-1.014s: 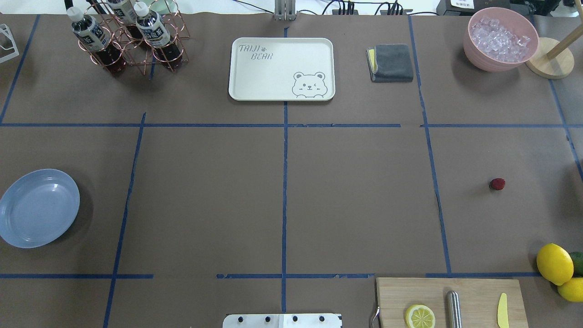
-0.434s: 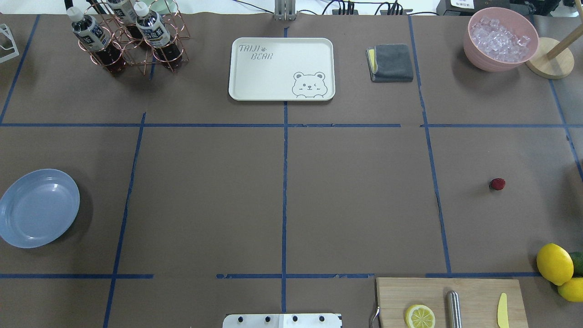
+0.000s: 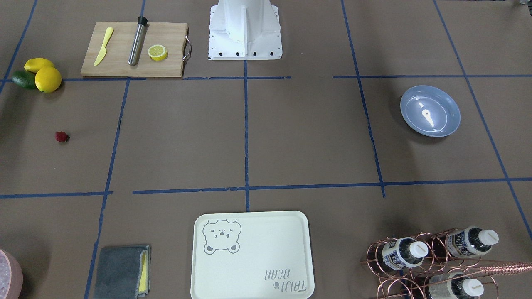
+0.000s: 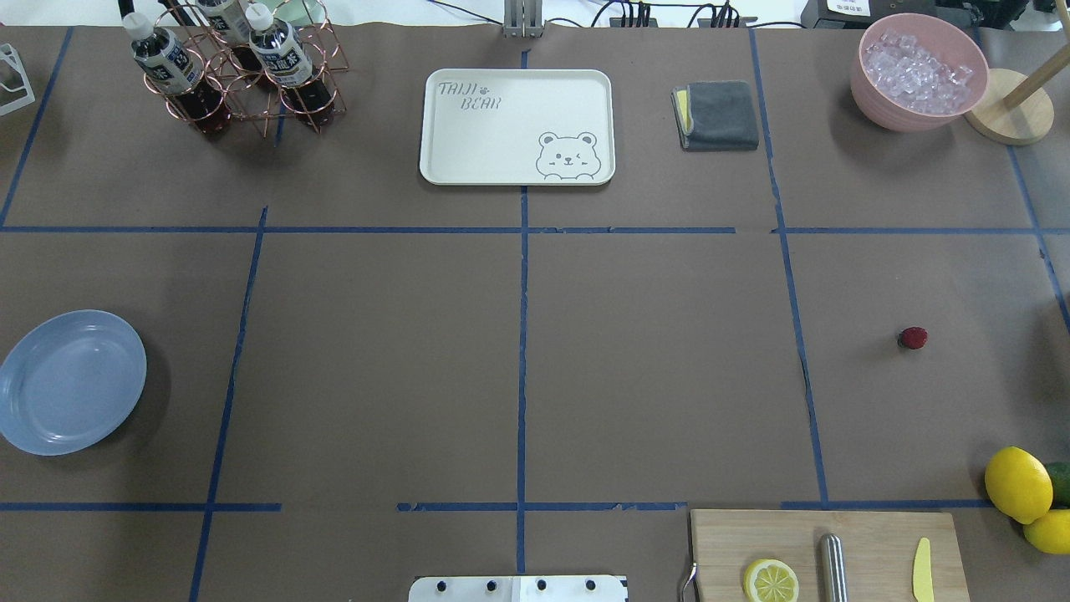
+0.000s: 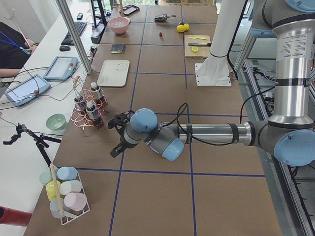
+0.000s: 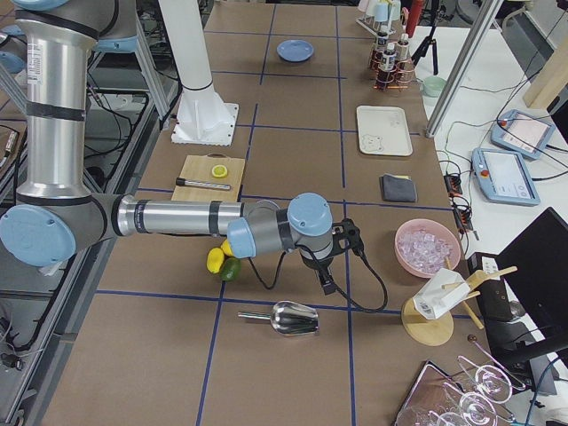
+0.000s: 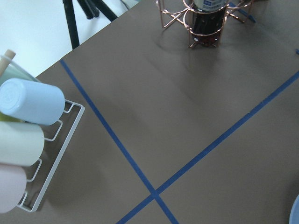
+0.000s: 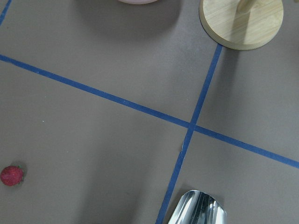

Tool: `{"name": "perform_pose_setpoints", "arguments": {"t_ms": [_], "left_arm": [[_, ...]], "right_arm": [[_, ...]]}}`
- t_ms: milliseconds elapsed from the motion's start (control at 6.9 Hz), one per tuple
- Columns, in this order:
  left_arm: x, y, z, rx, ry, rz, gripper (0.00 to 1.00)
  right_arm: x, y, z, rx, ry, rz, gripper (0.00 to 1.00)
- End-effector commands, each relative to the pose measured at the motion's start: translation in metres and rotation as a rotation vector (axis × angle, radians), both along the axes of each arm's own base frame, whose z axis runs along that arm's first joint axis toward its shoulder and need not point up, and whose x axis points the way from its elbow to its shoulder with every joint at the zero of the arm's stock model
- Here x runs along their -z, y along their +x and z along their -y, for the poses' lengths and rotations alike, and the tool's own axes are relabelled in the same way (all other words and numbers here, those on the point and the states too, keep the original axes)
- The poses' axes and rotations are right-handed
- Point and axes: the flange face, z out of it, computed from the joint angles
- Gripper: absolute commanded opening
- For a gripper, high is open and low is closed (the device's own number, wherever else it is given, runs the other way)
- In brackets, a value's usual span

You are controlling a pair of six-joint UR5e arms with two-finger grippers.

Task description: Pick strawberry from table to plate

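Left gripper and right gripper above the table, both fully open, strawberry ungripped near right edge, plate near left edge

The table is covered in matt brown paper, smooth and faintly creased, and crossed by thin blue tape. At nine o'clock in the overhead view, the plate is smooth and glossy with bright highlights. The tray at twelve o'clock looks like matt cream plastic. Beside it the folded cloth is a soft, napped grey. The rack at eleven o'clock is shiny copper-coloured wire. At five o'clock the cutting board is pale wood with visible grain, and a brushed metal bar lies on it. The strawberry has a dull, pitted skin. The scoop is mirror-polished metal.
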Motion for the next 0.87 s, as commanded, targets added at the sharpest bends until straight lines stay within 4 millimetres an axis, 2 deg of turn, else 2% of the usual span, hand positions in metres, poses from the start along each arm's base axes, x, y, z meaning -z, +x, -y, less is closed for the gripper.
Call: {"name": "perform_pose_setpoints", "arguments": {"t_ms": [0, 145, 290, 434, 579, 724], "left_arm": [[-0.025, 0.058, -0.014, -0.064, -0.081, -0.063, 1.00], [-0.035, 0.085, -0.027, -0.055, -0.179, -0.093, 1.00], [-0.053, 0.096, -0.041, -0.026, -0.213, -0.099, 1.00], [-0.072, 0.116, -0.057, 0.020, -0.257, -0.110, 0.99], [-0.090, 0.122, -0.072, 0.091, -0.312, -0.166, 0.85], [-0.093, 0.136, -0.082, 0.118, -0.387, -0.227, 0.74]], "right_arm": [[-0.003, 0.000, -0.003, -0.002, -0.011, 0.004, 1.00], [-0.005, 0.000, -0.005, -0.001, -0.013, 0.003, 1.00], [-0.007, 0.000, -0.007, -0.001, -0.018, 0.005, 1.00], [-0.009, 0.000, -0.009, -0.001, -0.022, 0.005, 1.00], [-0.010, 0.000, -0.010, -0.001, -0.024, 0.005, 1.00], [-0.010, 0.000, -0.011, -0.001, -0.025, 0.005, 1.00]]}}
